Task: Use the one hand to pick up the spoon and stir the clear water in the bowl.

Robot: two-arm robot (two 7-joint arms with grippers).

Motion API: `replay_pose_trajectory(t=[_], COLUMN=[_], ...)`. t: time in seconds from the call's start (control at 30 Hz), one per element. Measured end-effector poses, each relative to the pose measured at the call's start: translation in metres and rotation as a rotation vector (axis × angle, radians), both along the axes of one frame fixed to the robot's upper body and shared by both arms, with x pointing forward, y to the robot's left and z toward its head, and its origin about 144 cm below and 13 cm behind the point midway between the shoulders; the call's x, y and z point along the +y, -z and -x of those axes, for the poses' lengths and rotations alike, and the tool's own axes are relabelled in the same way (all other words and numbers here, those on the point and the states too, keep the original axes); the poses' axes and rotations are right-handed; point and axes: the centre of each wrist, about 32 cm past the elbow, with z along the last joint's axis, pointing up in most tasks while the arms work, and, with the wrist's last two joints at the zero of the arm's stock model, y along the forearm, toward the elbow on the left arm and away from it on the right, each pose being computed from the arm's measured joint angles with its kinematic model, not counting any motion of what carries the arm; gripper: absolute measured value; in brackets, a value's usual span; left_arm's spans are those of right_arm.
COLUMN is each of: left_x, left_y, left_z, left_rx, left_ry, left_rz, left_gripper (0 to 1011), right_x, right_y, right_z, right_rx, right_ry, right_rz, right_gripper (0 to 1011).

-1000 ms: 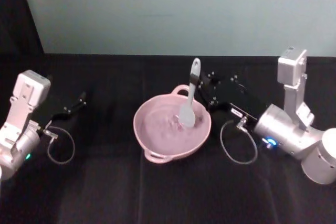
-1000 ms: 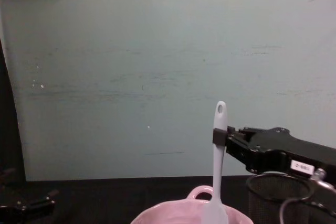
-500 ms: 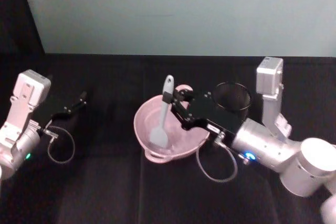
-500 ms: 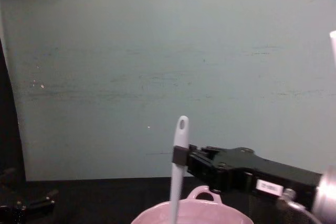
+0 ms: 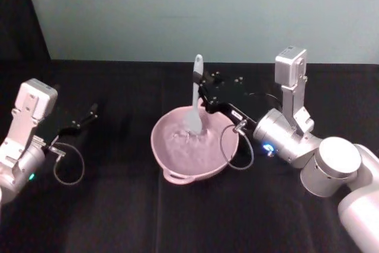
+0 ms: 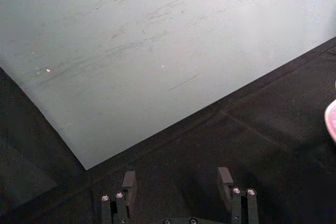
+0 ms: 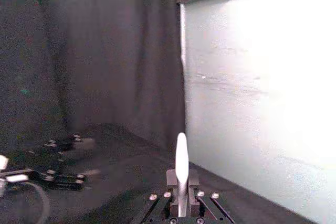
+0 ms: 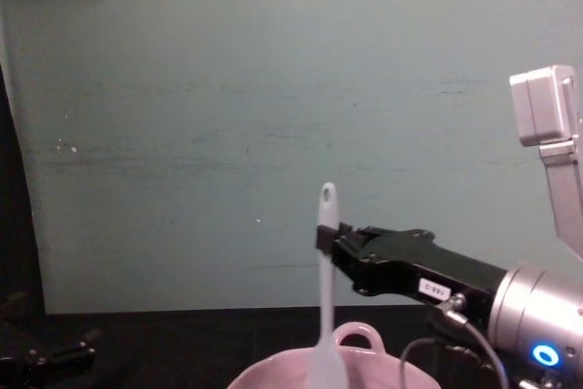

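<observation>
Head view: right gripper [image 5: 200, 85] reaches in from the right, above the far right rim of the bowl [image 5: 156, 144]. It's clamped on the spoon [image 5: 195, 103], pinching the upper handle just below the tip. Spoon stands near upright, tip up, paddle head down inside the far part of the bowl. Can't tell if the head is actually in liquid; the inner surface looks slightly uneven around it.

Bowl sits mid-table on the black cloth [image 5: 118, 211], one loop handle [image 5: 173, 176] on its near rim. Cable loop [image 5: 237, 146] from the right wrist hangs over the bowl's right rim.

Chest view agrees: right gripper [image 8: 326, 236] comes in from the right and is closed on the spoon [image 8: 325, 298], hole at the handle tip just above the grip, and the head drops behind the pink rim [image 8: 273, 373].

Right wrist view: spoon handle [image 7: 181, 161] is sandwiched between both fingers [image 7: 171, 178], with contact on both sides and no gap visible.

Left gripper [image 5: 89, 112] is parked far left on the table, well apart from the bowl and pointing toward the back wall. Left wrist view: its fingers [image 6: 128, 179] stand wide apart with nothing between them, just black cloth and the pale wall [image 6: 157, 35] ahead. A sliver of pink bowl rim [image 6: 332, 121] shows at that view's edge.
</observation>
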Motion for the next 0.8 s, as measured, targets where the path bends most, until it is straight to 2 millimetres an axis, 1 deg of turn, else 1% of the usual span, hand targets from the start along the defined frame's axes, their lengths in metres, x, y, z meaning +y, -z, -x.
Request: replay_pose_trajectory(t=[0.13,0.27,0.33,0.37,0.47,0.63,0.7,0.8], left_x=[0.000,0.000,0.000,0.000,0.000,0.000,0.000,0.000], left_y=[0.000,0.000,0.000,0.000,0.000,0.000,0.000,0.000], left_z=[0.000,0.000,0.000,0.000,0.000,0.000,0.000,0.000], left_rx=[0.000,0.000,0.000,0.000,0.000,0.000,0.000,0.000], left_ry=[0.000,0.000,0.000,0.000,0.000,0.000,0.000,0.000], left_rz=[0.000,0.000,0.000,0.000,0.000,0.000,0.000,0.000], left_gripper=[1011,1011,1011,1011,1011,1011,1011,1011], right_x=[-0.011,-0.023,-0.031,-0.031,-0.040,-0.040,-0.036,-0.028], right_y=[-0.005,-0.010,-0.014,-0.014,-0.019,-0.021,-0.020,-0.018], right_z=[0.000,0.008,0.018,0.018,0.033,0.048,0.053,0.056], right_rx=[-0.033,-0.036,-0.027,-0.027,-0.006,0.032,0.050,0.072], right_ry=[0.038,0.041,0.025,0.025,-0.013,-0.078,-0.114,-0.152], right_rz=[0.050,0.082,0.094,0.094,0.090,0.066,0.052,0.035], right_gripper=[109,109,109,109,109,109,109,109])
